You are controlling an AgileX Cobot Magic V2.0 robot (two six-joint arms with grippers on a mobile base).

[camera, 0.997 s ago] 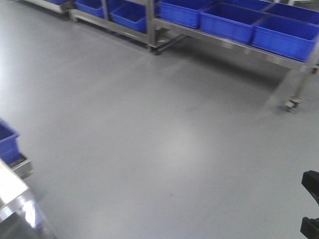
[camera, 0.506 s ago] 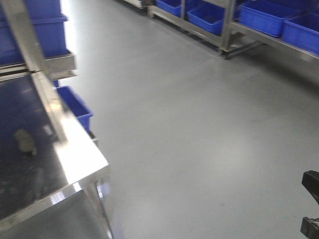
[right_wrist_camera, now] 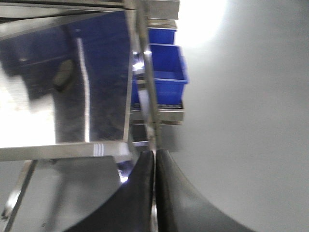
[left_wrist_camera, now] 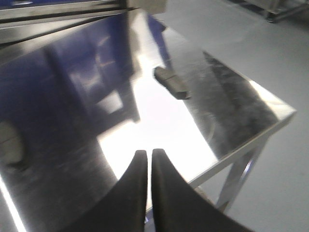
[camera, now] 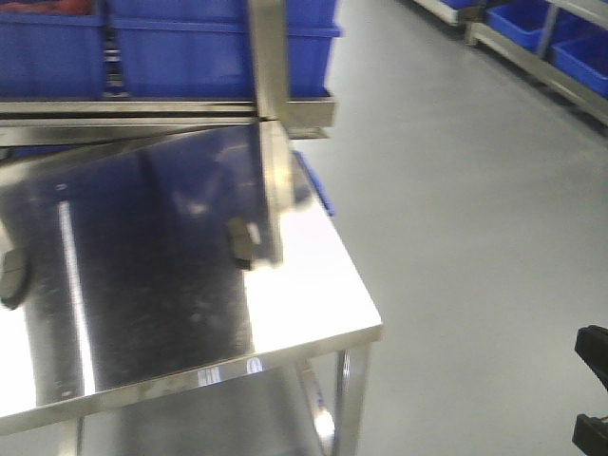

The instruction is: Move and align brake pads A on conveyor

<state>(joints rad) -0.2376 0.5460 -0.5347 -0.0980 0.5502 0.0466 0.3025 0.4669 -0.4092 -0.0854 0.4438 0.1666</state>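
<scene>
Two grey brake pads lie on a shiny steel tabletop (camera: 313, 304). One pad (camera: 239, 243) sits on the table's right part, in front of an upright steel post (camera: 269, 114). It also shows in the left wrist view as a pad (left_wrist_camera: 171, 82) and in the right wrist view as a pad (right_wrist_camera: 63, 75). The other pad (camera: 11, 275) is cut off at the left edge, and appears blurred as a pad (left_wrist_camera: 9, 145) in the left wrist view. My left gripper (left_wrist_camera: 147, 152) hangs shut and empty above the table's near part. My right gripper (right_wrist_camera: 154, 152) is shut and empty beyond the table's corner, over the floor. The conveyor is out of view.
Blue bins (camera: 171, 47) stand on a steel shelf behind the table. Another blue bin (right_wrist_camera: 164, 72) sits low beside the table. More blue bins on racks (camera: 560, 38) line the far right. Grey floor (camera: 475, 209) lies right of the table. A black part of my right arm (camera: 594, 399) shows at the lower right.
The front view has swung left: the steel table, only a corner one second ago, now fills the left half. The racks of blue bins have slid off to the right.
</scene>
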